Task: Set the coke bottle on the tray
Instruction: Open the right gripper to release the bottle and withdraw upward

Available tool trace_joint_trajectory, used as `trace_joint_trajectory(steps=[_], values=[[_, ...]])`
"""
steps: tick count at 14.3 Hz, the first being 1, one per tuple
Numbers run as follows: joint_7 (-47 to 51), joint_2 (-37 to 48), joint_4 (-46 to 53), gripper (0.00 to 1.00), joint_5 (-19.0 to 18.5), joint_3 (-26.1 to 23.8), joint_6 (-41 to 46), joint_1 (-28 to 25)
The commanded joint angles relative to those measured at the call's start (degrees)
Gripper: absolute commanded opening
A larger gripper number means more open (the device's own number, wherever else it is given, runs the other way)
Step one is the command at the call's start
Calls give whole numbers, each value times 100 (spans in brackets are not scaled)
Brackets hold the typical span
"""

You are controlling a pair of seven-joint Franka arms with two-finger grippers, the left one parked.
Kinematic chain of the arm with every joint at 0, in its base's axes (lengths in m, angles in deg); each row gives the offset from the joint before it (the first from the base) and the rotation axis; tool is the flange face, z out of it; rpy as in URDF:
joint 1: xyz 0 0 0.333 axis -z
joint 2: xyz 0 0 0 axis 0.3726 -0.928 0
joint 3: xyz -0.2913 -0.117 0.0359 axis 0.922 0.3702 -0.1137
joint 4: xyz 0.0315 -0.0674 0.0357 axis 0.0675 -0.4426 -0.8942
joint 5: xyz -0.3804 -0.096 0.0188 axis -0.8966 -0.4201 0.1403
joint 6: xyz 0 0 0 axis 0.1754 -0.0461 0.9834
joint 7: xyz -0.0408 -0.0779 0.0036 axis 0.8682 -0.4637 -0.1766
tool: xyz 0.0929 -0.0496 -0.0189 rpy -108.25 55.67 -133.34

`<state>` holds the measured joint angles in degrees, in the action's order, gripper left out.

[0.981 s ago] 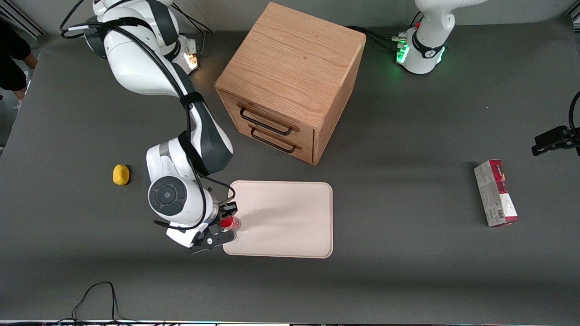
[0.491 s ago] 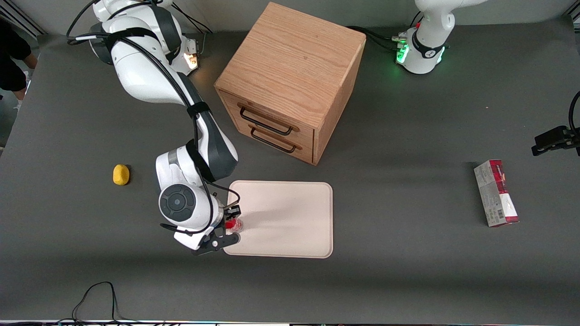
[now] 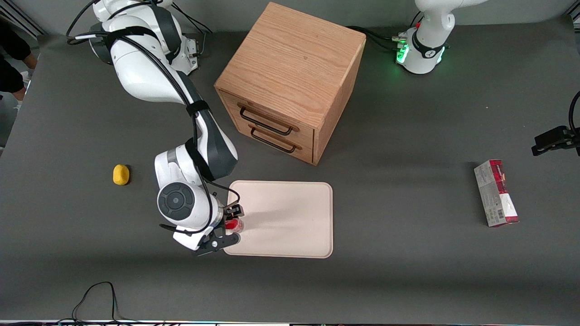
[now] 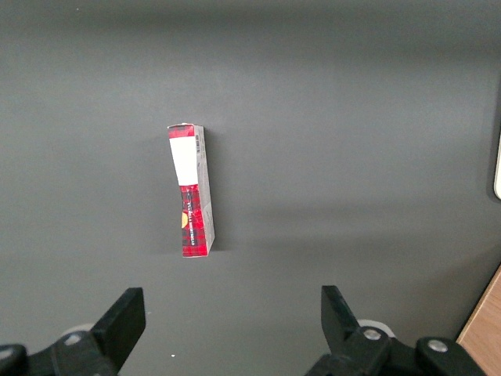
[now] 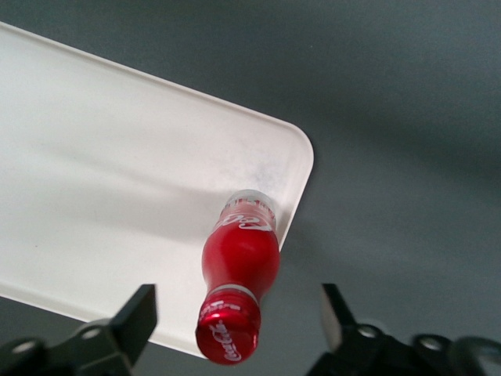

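The coke bottle (image 3: pixel 234 224), small and red with a red cap, stands upright on the tray (image 3: pixel 290 217). It is just inside the tray's corner toward the working arm's end, near the edge closest to the front camera. In the right wrist view the bottle (image 5: pixel 241 258) rests its clear base on the tray (image 5: pixel 117 196) by the rounded corner. My gripper (image 3: pixel 231 225) sits around the bottle's cap. It is open, and its fingers (image 5: pixel 141 313) stand wide on either side of the cap without touching it.
A wooden two-drawer cabinet (image 3: pixel 290 77) stands farther from the front camera than the tray. A small yellow lump (image 3: pixel 121 174) lies toward the working arm's end. A red-and-grey carton (image 3: pixel 496 192) lies toward the parked arm's end and also shows in the left wrist view (image 4: pixel 192 192).
The gripper and the bottle moved a little way onto the tray a second ago. In the last half second the wrist has barely shifted and the bottle has stayed put.
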<state>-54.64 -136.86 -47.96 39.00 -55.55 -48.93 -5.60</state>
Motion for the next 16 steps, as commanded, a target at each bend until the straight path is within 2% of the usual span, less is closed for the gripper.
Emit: trace_joint_trajectory(steps=[1,10,13,16], values=[[-14,257,45,100,-74,1,143,-73],[276,2006,-122,100,-347,9,2480,-136],[223,2936,-1015,100,-339,36,2517,-57],[223,3999,-2210,100,-330,-17,2228,285]])
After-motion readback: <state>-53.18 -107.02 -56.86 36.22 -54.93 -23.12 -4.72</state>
